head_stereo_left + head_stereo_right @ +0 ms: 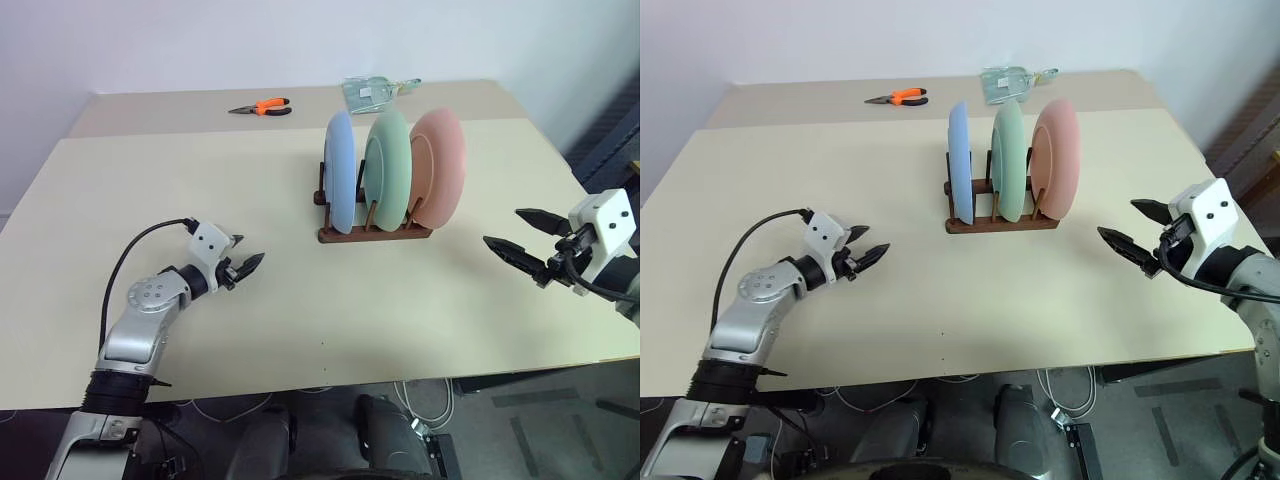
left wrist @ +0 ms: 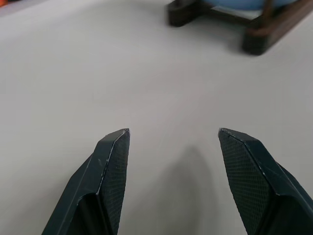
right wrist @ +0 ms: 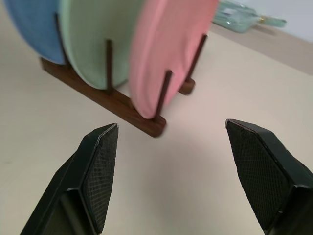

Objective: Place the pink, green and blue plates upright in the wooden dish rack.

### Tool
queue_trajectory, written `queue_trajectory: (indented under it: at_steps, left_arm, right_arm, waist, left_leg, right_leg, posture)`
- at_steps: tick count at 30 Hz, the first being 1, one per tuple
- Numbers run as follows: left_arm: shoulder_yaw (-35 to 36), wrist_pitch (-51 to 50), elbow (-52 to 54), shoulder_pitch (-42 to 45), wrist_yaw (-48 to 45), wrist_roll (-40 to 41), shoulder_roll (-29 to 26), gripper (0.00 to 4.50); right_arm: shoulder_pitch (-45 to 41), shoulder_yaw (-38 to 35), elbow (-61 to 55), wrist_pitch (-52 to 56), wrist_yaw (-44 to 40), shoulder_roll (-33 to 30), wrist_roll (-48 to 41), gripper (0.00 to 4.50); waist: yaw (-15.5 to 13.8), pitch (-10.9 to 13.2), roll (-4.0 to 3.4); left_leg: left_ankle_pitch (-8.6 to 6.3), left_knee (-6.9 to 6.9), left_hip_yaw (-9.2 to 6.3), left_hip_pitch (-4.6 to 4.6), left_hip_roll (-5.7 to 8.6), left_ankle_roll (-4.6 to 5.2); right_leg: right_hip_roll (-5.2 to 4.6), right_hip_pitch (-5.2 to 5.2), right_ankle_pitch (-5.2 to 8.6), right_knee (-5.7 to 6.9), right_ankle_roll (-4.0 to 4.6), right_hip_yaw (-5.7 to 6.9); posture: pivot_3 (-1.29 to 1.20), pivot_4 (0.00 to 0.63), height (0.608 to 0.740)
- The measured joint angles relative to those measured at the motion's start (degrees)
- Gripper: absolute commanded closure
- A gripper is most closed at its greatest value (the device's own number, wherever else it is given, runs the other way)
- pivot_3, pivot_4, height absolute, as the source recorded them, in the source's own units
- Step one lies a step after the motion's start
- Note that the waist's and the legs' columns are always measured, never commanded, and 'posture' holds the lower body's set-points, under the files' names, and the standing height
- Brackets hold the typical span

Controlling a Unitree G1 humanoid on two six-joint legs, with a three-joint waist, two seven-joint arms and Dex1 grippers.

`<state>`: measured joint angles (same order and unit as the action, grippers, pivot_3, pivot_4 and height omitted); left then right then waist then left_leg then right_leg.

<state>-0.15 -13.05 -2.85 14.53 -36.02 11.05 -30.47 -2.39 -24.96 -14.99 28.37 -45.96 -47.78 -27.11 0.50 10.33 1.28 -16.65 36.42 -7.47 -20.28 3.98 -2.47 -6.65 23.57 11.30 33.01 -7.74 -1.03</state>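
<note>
The blue plate [image 1: 340, 170], green plate [image 1: 388, 168] and pink plate [image 1: 440, 165] stand upright side by side between the pegs of the wooden dish rack [image 1: 375, 233] in the middle of the table. My left gripper [image 1: 243, 267] hovers low over the table to the left of the rack, open and empty. To the right of the rack my right gripper [image 1: 520, 232] is open and empty too, well apart from the pink plate [image 3: 166, 49]. The rack's base bar [image 2: 264, 34] shows ahead of my left fingers.
Orange-handled pliers [image 1: 262, 107] lie on the far part of the table. A clear greenish object [image 1: 372, 90] lies behind the rack. The beige table [image 1: 180, 170] ends close to my right gripper at the right edge.
</note>
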Motion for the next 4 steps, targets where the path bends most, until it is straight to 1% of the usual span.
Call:
queue_trajectory:
  at_steps: [2, 4]
  left_arm:
    - [0.2, 0.0, 0.6, -1.1, 0.2, -0.2, 0.0, 1.55]
    - [0.4, -0.3, 2.2, -2.7, 0.5, -0.3, 0.1, 1.55]
  right_arm:
    - [-0.2, 1.8, 2.6, -1.8, 0.5, 1.3, 1.5, 0.94]
    - [-0.5, 3.4, 4.8, -3.0, 0.8, 2.4, 2.5, 0.94]
  waist:
    - [0.0, 0.0, 0.0]
    - [0.0, 0.0, 0.0]
  left_leg:
    - [0.0, 0.0, 0.0, -0.03, 0.06, 0.01]
    - [-0.02, -0.01, -0.01, -0.09, 0.09, 0.03]
  right_leg:
    - [-0.08, 0.03, -0.13, 0.0, -0.12, -0.01]
    - [-0.12, 0.08, -0.18, -0.01, -0.06, -0.02]
  posture:
    - [0.0, 0.15, 0.74]
    - [0.0, 0.15, 0.74]
